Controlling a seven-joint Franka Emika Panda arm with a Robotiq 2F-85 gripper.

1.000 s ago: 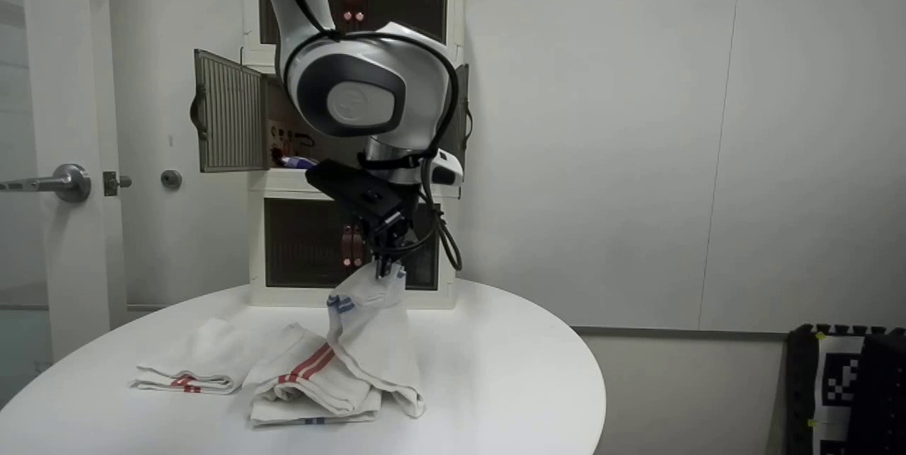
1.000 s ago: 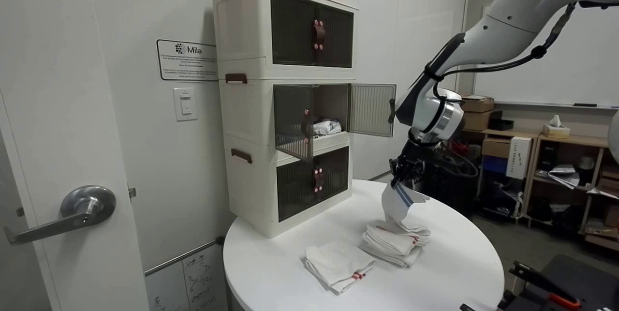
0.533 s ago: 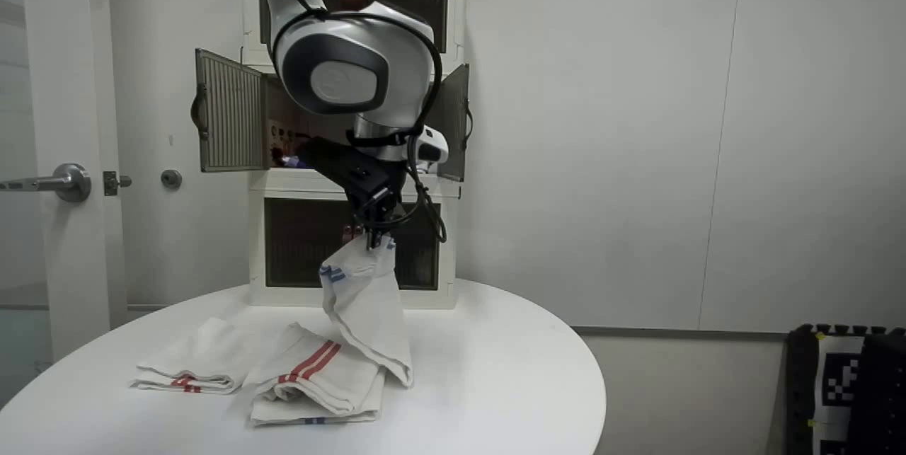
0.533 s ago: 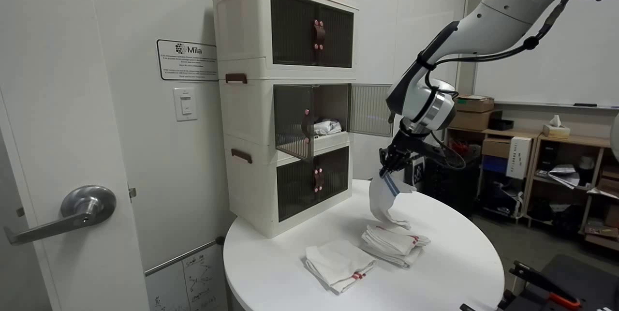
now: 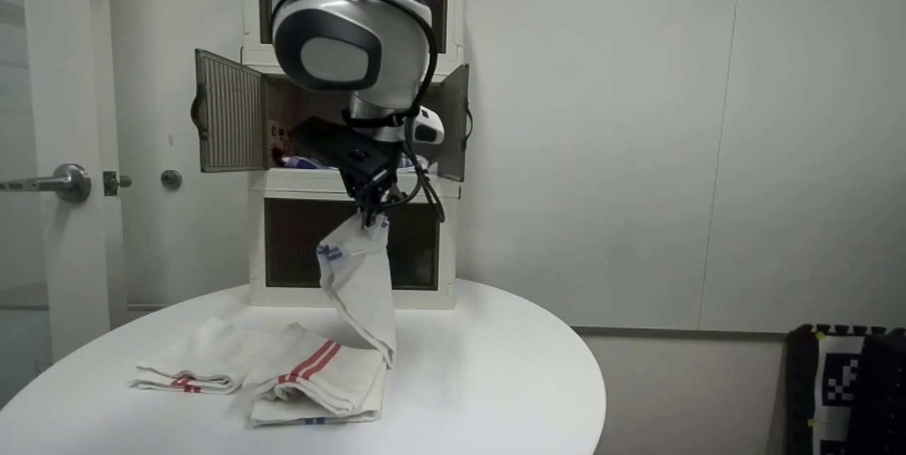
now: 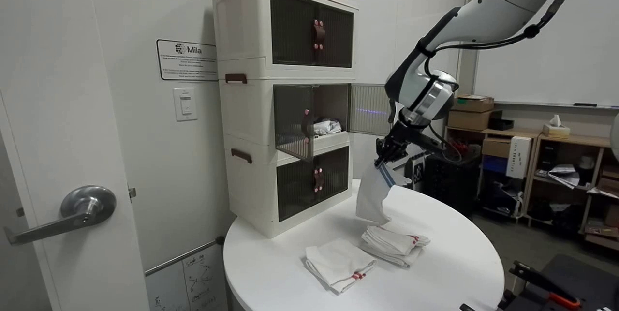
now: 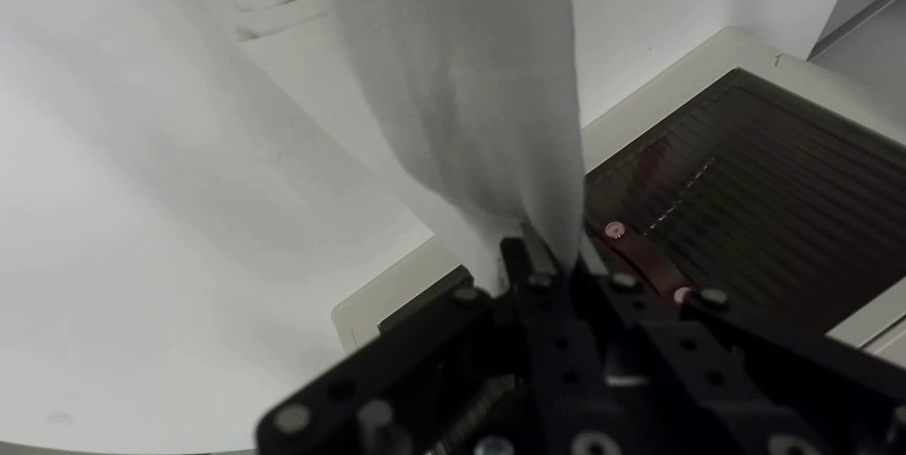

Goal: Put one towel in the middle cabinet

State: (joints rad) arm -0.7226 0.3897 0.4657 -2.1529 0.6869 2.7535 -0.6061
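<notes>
My gripper (image 5: pixel 369 219) is shut on the top edge of the white towel with blue stripes (image 5: pixel 357 285), and the towel hangs down below the fingers. In an exterior view the gripper (image 6: pixel 380 160) holds the towel (image 6: pixel 373 195) to the right of the cabinet stack, about level with the bottom tier. In the wrist view the fingertips (image 7: pixel 555 260) pinch the towel (image 7: pixel 481 101). The middle cabinet (image 6: pixel 244 112) stands open, its grey doors swung out to both sides (image 5: pixel 232 112) (image 5: pixel 454 122). The arm partly hides its opening in an exterior view.
A red-striped towel (image 5: pixel 333 377) lies on a folded blue-striped cloth (image 5: pixel 315 421); another red-striped towel (image 5: pixel 191 363) lies beside it on the round white table (image 5: pixel 495 370). A purple item (image 5: pixel 303 163) and white crumpled material (image 6: pixel 326 127) sit inside the middle cabinet. The bottom tier (image 6: pixel 314 183) is shut.
My gripper has risen with the towel and moved slightly toward the cabinet stack. The towel's lower end has lifted and drawn in from beside the folded pile. The cabinet doors have not moved.
</notes>
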